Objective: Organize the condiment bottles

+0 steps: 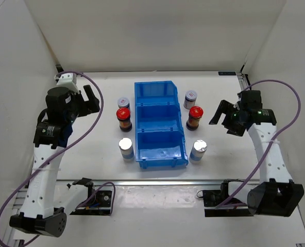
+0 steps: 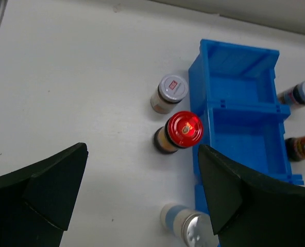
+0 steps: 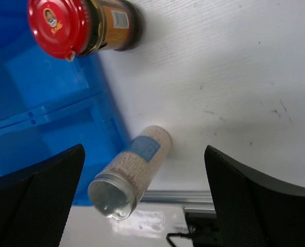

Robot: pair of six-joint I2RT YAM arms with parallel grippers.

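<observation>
Blue bin (image 1: 162, 162) sat between six upright jars (image 1: 123, 117), three per side, none inside. Left gripper (image 1: 92, 99) and right gripper (image 1: 219, 114) gaped wide, empty. Jars judged light, rigid, slick: grip mid-body, below cap.

2 robot arms reach up from the near edge. The left arm (image 1: 43, 170) rises on the left side, and its left gripper (image 1: 92, 99) points right with its jaws spread wide. The right arm (image 1: 268, 149) rises on the right side, and its right gripper (image 1: 219, 114) points left, jaws equally wide.
</observation>
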